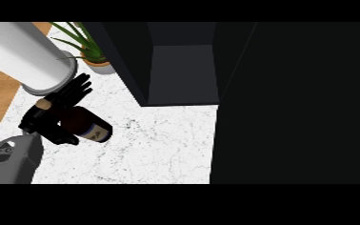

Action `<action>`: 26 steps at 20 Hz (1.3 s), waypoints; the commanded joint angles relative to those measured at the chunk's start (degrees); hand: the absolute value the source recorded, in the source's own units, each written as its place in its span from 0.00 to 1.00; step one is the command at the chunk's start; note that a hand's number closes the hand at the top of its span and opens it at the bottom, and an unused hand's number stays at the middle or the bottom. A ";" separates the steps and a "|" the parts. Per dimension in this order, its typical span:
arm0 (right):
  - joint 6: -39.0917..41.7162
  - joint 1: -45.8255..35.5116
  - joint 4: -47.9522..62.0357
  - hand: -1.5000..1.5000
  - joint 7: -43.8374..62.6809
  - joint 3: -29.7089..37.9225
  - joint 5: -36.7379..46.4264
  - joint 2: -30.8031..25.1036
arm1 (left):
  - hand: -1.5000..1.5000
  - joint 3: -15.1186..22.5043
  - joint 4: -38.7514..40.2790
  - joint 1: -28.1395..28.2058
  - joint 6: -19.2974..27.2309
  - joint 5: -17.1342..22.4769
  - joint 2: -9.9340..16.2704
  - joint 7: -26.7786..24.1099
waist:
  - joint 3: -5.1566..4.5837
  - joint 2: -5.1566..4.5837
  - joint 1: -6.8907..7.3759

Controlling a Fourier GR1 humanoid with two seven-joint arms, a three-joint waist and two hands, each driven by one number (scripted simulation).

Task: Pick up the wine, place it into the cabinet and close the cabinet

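The wine bottle [90,125] is dark with a pale label and a cork-coloured top, and it stands on the white marble counter [162,143] at the left. My left hand [44,123] is right against it: straight fingers [76,86] reach past the far side of the bottle, while the thumb lies on its near side. The hand is open and the fingers are not curled round the glass. The dark cabinet [181,71] stands open behind the counter's middle, and its inside shows bare. My right hand does not show.
A tall white cylinder [32,57] stands at the far left, close behind my left hand. A potted green plant [90,52] sits beside it near the cabinet's left wall. A large dark panel [288,105] fills the right side.
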State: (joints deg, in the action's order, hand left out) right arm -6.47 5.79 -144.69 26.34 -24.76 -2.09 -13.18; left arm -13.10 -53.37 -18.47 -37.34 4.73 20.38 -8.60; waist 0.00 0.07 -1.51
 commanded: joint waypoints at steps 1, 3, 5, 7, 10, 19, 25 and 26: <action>-1.09 3.43 -15.51 0.00 7.05 -0.99 -0.05 -1.57 | 0.00 -0.28 6.97 -0.80 -1.08 -2.51 1.94 -5.16 | -0.15 -0.08 -0.43; -1.32 4.62 -15.67 0.00 5.44 -1.00 -0.38 -1.47 | 0.00 2.07 4.03 1.29 0.57 -3.61 -1.77 -5.63 | -0.07 0.13 0.06; 1.29 6.27 -14.19 0.00 2.81 1.09 -3.20 -3.44 | 0.00 2.37 6.47 1.22 0.46 -4.94 -1.52 -8.41 | -0.02 0.00 0.14; -0.05 4.79 -11.46 0.00 1.69 0.21 -1.04 -1.55 | 0.00 2.06 9.92 0.26 -1.35 -5.33 0.04 -9.95 | -0.05 -0.08 0.32; 0.41 2.91 -11.37 0.00 2.87 3.52 -4.40 -2.24 | 0.00 1.73 13.62 -1.11 2.82 -5.83 -3.91 -11.93 | -0.08 -0.23 0.04; -0.40 3.06 -13.42 0.00 5.04 0.40 -2.18 -1.93 | 0.00 -3.14 20.76 -4.14 -0.32 0.20 -3.94 -9.22 | -0.11 -0.06 -0.25; -0.80 6.07 -13.51 0.00 3.04 -1.29 -0.35 -1.85 | 0.00 -5.24 21.90 -6.36 -1.49 3.67 -4.26 -7.71 | -0.03 0.07 0.18; 0.08 6.62 -13.94 0.00 2.94 2.16 -3.55 -3.00 | 0.00 -4.61 23.09 -5.66 -3.13 2.76 -3.72 -9.64 | -0.03 -0.05 0.08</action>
State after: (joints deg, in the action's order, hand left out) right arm -6.88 7.00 -144.48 25.03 -24.66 -2.27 -13.93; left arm -17.37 -32.83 -23.61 -39.24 7.08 16.62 -17.34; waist 0.12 0.22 -1.30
